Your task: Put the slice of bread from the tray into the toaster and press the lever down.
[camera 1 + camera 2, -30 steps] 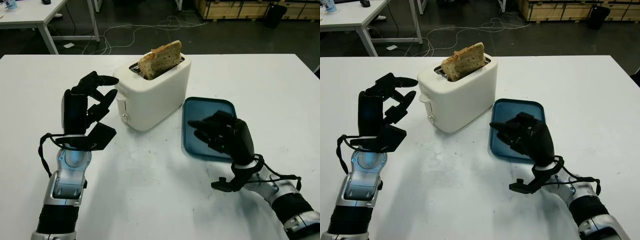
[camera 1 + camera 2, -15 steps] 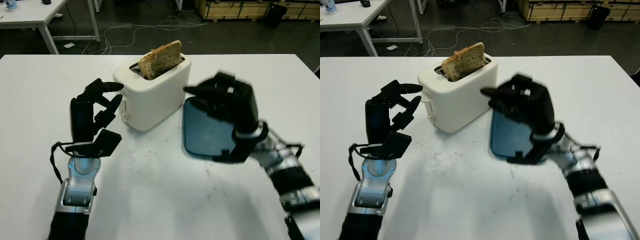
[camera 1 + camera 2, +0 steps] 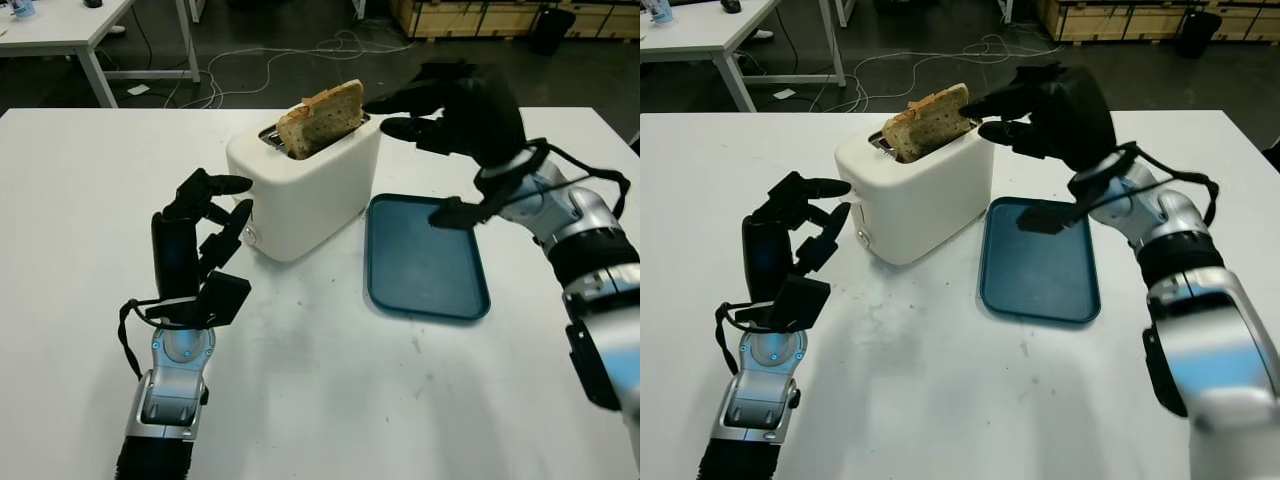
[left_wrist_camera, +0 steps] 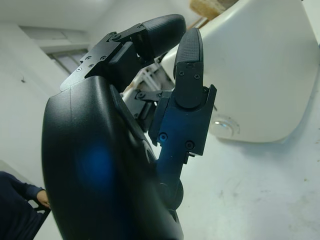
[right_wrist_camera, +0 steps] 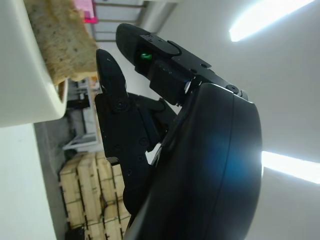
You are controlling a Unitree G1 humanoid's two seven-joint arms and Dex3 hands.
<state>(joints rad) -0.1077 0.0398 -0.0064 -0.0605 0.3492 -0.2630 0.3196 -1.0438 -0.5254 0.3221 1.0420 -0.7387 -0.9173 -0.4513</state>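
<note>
One slice of bread point(image 3: 322, 118) stands in the slot of the white toaster point(image 3: 305, 185), leaning and protruding well above the top edge. The toaster sits on the white desk point(image 3: 300, 380), with the blue tray point(image 3: 425, 260) just beside it on the right.

Right hand point(image 3: 455, 105): raised above the desk, close to the protruding end of the bread, holding nothing, with its fingertips point(image 3: 985, 105) pointed toward the slice. Contact with the bread cannot be determined.

Left hand point(image 3: 195, 235): upright beside the toaster's lever end, holding nothing, with its fingers point(image 4: 187, 65) extended toward the toaster wall.
</note>
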